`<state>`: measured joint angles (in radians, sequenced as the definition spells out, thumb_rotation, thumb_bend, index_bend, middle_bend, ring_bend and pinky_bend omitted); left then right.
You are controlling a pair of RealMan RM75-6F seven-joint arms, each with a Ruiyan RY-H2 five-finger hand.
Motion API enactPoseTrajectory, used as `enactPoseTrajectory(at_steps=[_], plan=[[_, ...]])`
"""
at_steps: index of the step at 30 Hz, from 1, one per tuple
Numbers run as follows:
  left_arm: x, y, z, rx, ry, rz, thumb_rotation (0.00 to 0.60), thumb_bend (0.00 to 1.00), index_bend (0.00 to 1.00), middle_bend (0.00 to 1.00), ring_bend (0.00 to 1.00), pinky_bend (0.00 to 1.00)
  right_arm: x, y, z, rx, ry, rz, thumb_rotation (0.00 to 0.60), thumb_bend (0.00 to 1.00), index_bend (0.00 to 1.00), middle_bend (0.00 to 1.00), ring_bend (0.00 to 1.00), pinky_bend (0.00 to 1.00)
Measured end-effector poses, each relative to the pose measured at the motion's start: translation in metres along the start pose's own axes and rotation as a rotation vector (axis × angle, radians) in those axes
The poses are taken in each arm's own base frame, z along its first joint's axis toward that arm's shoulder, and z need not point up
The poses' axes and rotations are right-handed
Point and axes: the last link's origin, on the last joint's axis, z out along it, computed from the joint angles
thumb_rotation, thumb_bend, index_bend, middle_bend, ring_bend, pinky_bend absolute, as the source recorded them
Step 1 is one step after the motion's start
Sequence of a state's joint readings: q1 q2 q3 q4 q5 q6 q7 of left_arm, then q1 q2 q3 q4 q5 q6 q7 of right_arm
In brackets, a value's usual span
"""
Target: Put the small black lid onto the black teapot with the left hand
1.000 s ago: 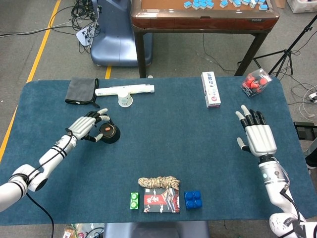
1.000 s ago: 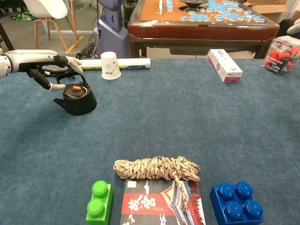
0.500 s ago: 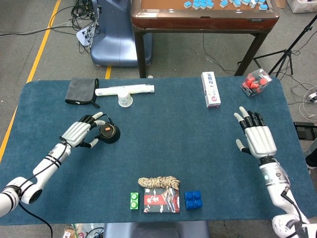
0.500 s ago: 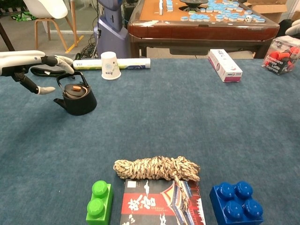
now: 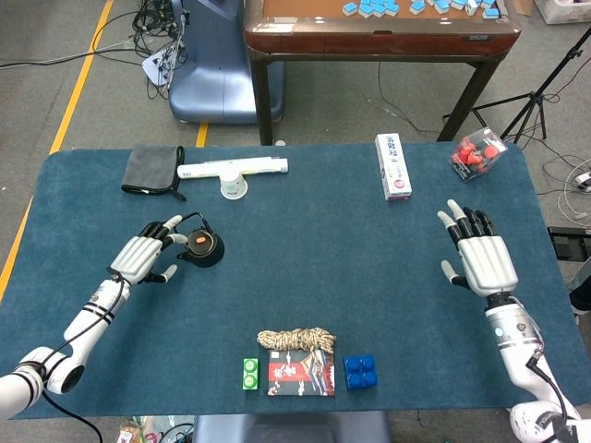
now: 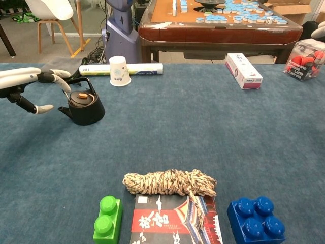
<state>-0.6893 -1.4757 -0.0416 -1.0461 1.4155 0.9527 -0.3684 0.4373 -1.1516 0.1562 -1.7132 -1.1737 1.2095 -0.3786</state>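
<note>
Lid seated, left hand backing away

The small black lid with an orange knob [image 6: 83, 95] sits on the round black teapot [image 5: 204, 247]; the white left hand [image 5: 143, 258], a second ago over the pot, now hovers released, fingers spread, at its 9 o'clock, so the placement looks done. The right hand [image 5: 482, 254] idles open

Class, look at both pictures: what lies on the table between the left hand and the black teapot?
Nothing: in the head view only bare blue cloth separates the left hand from the teapot; its lid is already on.
</note>
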Motion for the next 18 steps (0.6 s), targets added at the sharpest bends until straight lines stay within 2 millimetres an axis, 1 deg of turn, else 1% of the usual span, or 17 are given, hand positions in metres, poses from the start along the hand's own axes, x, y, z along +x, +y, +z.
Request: enactPoseTrajectory(at_steps=[9, 18], plan=[[-0.0017, -0.0002, -0.0037, -0.003, 0.009, -0.004, 0.6, 0.38, 0.26, 0.0, 0.0, 0.0, -0.0006, -0.0008, -0.0005, 0.003, 0.001, 0.002, 0.6, 0.36, 0.0, 0.0, 0.0, 0.0], [-0.0059, 0.0045, -0.0034, 0.011, 0.009, 0.0, 0.6, 0.38, 0.26, 0.0, 0.0, 0.0, -0.0034, 0.0047, 0.0, 0.007, -0.007, 0.017, 0.6, 0.36, 0.0, 0.0, 0.0, 0.0]])
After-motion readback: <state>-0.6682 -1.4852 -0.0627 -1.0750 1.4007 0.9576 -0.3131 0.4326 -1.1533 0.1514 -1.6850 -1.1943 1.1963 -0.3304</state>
